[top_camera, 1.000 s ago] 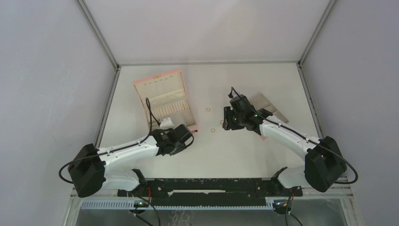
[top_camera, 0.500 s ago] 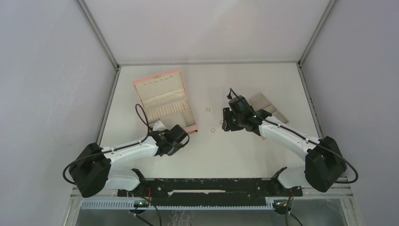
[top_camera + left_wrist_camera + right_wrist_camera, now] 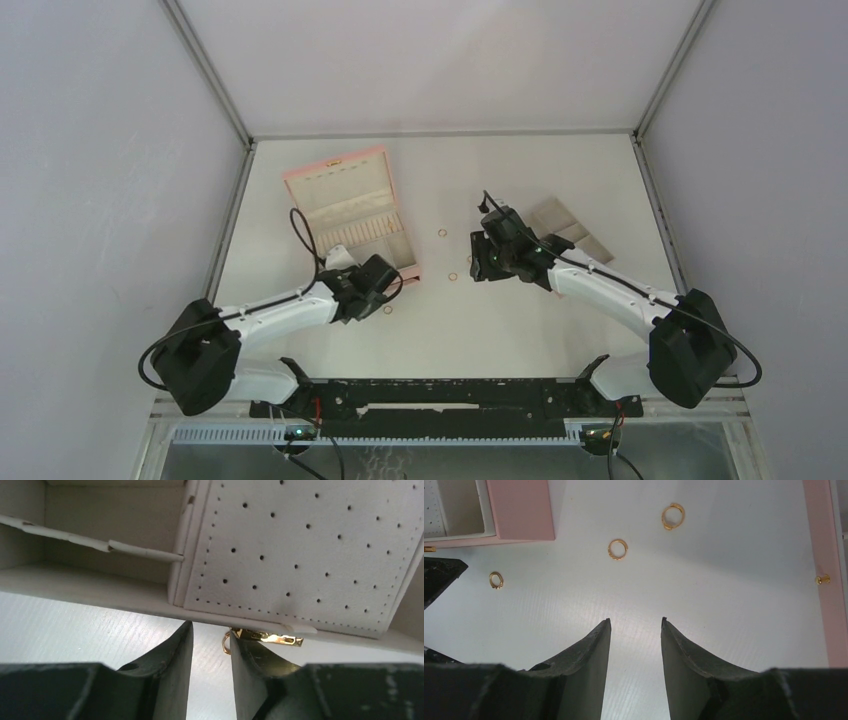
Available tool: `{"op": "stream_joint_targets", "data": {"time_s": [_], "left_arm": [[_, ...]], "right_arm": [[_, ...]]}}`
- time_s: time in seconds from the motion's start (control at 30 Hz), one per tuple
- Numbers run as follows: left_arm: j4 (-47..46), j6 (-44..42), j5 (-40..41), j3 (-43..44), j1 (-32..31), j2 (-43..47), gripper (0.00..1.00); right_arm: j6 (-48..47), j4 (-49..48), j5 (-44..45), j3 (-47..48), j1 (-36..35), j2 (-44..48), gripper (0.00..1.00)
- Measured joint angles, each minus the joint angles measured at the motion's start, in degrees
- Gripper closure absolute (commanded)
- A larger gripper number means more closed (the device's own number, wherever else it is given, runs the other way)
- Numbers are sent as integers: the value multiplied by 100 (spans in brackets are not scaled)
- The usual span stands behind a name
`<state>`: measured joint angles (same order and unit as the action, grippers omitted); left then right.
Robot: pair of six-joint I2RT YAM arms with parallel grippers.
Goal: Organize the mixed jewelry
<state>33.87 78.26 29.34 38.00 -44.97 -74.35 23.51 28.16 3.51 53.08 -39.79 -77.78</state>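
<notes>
In the left wrist view a tiny orange-copper ring (image 3: 226, 642) lies on the table against the inner tip of one finger of my left gripper (image 3: 210, 632). It is right at the gold clasp (image 3: 267, 638) of the pink box. That gripper (image 3: 382, 292) is open with a narrow gap and holds nothing. My right gripper (image 3: 635, 622) is open and empty above bare table. Three more rings (image 3: 672, 516), (image 3: 617, 548), (image 3: 496, 580) lie ahead of it. In the top view two rings (image 3: 443, 235), (image 3: 453, 276) show between the arms.
The open pink box (image 3: 345, 205) with beige compartments (image 3: 100, 525) and a dotted pad (image 3: 300, 555) stands at the left. A beige tray (image 3: 565, 222) lies behind the right arm. A gold stud (image 3: 821, 579) sits on a pink edge (image 3: 824, 540) at the right.
My left gripper has moved up and slightly left to the box's front edge. My right gripper has crept a little to the left.
</notes>
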Motion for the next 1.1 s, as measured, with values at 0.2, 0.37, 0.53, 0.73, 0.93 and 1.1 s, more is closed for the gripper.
{"op": "stream_joint_targets", "data": {"time_s": [0.2, 0.37, 0.53, 0.73, 0.93, 1.1], "left_arm": [[17, -369, -63, 109, -343, -35, 59], [0, -1036, -162, 516, -562, -125, 59], [52, -1292, -170, 597, -564, -343, 61], [131, -1292, -170, 584, -564, -636, 63], [-61, -1386, -511, 435, -562, -715, 63], [-382, -1558, -994, 420, -581, -887, 63]], "right_arm": [[2, 9, 17, 0, -13, 0, 50], [2, 9, 11, 0, -37, 0, 50], [2, 9, 7, 0, -59, 0, 50], [2, 9, 9, 0, -85, 0, 51], [2, 17, 26, 0, -85, 0, 51], [2, 46, 44, 0, -85, 0, 51]]}}
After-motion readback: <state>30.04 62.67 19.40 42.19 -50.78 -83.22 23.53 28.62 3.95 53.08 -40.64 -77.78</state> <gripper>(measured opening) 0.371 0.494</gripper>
